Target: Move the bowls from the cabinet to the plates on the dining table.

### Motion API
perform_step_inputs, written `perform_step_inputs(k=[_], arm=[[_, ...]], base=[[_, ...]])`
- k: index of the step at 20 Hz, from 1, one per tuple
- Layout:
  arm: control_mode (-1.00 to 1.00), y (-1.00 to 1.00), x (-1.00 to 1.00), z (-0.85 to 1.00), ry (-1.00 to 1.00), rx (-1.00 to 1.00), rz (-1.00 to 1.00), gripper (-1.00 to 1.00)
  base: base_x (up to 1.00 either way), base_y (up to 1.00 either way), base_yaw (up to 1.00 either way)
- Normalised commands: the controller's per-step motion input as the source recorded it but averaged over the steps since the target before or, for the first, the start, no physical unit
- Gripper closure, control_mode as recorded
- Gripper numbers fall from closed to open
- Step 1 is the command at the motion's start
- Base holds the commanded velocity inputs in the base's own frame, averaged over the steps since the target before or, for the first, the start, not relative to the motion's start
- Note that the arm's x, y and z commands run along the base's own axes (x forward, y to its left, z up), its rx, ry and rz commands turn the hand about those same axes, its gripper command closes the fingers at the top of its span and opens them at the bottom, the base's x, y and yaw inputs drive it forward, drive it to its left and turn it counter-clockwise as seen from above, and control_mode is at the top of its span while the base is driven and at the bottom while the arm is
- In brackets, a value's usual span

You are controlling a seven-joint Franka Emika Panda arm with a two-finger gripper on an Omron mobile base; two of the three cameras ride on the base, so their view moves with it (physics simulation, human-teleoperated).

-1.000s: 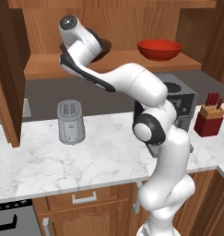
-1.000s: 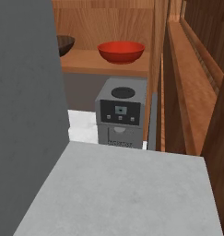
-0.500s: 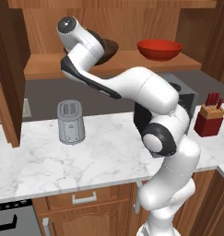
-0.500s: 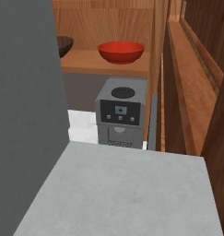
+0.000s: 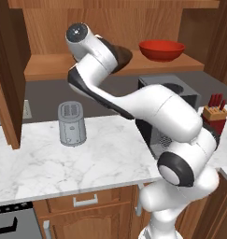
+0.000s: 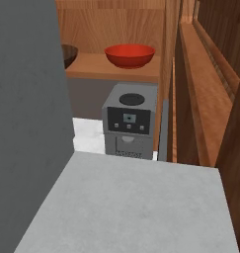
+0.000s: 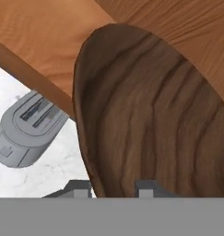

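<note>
At nine o'clock in the left base view a grey toaster (image 5: 70,123) stands on the marble surface (image 5: 49,168). Above it, the open cabinet (image 5: 45,65) has a shelf carrying the red bowl. The gripper (image 7: 114,188) is narrowed on the rim of the brown bowl (image 7: 150,120), one finger (image 7: 146,188) inside and the other outside; the bowl is tilted up at the shelf's front edge. At two o'clock the red bowl (image 5: 161,49) sits upright on the shelf, well apart. Below it stands a grey coffee machine (image 6: 129,121), then a red knife block (image 5: 215,116).
</note>
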Motion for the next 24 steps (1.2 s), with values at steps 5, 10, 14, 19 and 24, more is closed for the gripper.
perform_step_inputs(k=[5, 10, 14, 19, 24], arm=[[-1.00, -0.39, -0.78, 0.00, -0.04, 0.06, -0.01, 1.00], [-1.00, -0.40, -0.73, 0.00, -0.02, 0.07, -0.02, 1.00], [-1.00, -0.36, -0.58, 0.00, 0.00, 0.08, -0.02, 1.00], [-1.00, -0.36, -0.42, 0.00, -0.03, 0.06, 0.00, 1.00], [-1.00, -0.38, -0.42, 0.00, -0.05, 0.02, 0.02, 1.00]], base=[[0.00, 0.00, 0.00], [0.00, 0.00, 0.00], [0.00, 0.00, 0.00], [0.00, 0.00, 0.00], [0.00, 0.00, 0.00]])
